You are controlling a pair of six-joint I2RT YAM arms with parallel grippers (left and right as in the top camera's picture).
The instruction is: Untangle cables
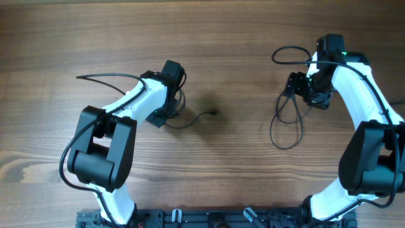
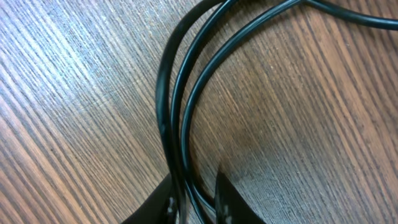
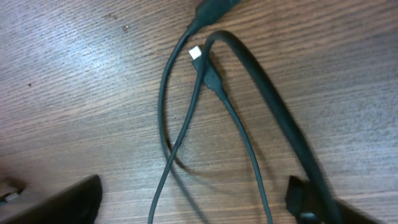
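One cable point(image 2: 161, 106) runs through the left gripper point(image 2: 194, 183), grip unclear. A second cable point(image 3: 211, 79) lies on the tabletop point(image 3: 74, 93) under the wide-open right gripper point(image 3: 194, 182).

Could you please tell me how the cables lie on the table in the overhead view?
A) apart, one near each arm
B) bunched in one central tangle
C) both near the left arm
A: one cable lies by the left arm and the other loop by the right arm, well apart.
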